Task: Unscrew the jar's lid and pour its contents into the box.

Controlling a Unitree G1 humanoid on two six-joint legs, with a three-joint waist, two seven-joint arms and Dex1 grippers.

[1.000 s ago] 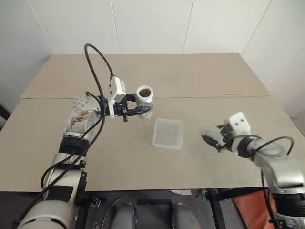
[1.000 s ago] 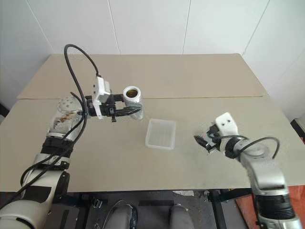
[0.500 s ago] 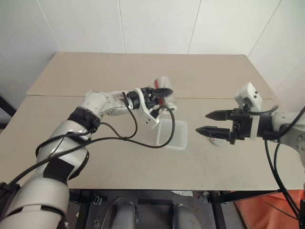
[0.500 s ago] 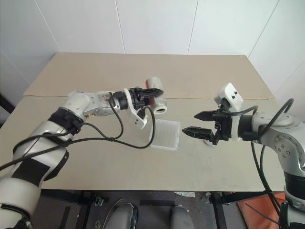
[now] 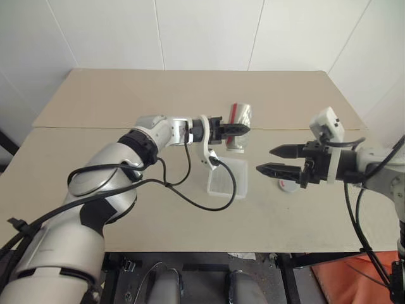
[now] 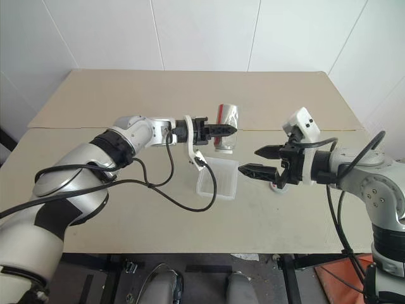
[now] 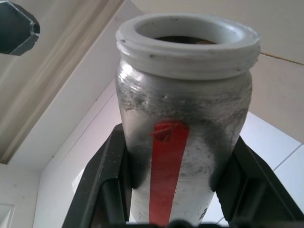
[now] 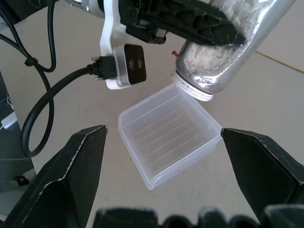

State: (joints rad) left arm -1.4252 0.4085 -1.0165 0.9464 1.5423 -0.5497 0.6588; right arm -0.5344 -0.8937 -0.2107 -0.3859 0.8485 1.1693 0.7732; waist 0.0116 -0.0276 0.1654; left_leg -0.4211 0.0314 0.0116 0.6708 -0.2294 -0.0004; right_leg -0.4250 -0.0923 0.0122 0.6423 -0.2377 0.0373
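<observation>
While the left gripper (image 5: pixel 235 128) clamps the jar (image 5: pixel 238 127) between its two black fingers (image 7: pixel 107 178), the jar hangs tipped mouth-down just above the far edge of the box (image 5: pixel 226 183), clear of the table (image 5: pixel 126 95). Its open white-rimmed mouth (image 8: pixel 192 90) points toward the box's far corner, and a red stripe (image 7: pixel 164 171) runs along the silvery side. Something dark shows just inside the mouth in the left wrist view, too dim to make out.

Resting flat on the table, the box is a shallow translucent tray with a raised rim and a ribbed bottom (image 8: pixel 164 140); I see nothing lying on the ribs. A black cable (image 5: pixel 190 190) from the left wrist loops down beside the box's near left side.

To the right of the box, the right gripper (image 5: pixel 272 161) is raised above the table with its fingers (image 8: pixel 76 171) spread wide and nothing between them, tips pointing toward the box. Beneath that gripper, on the table just right of the box, lies the lid (image 5: pixel 289 185), a small pale disc with a red mark, partly hidden by the fingers.
</observation>
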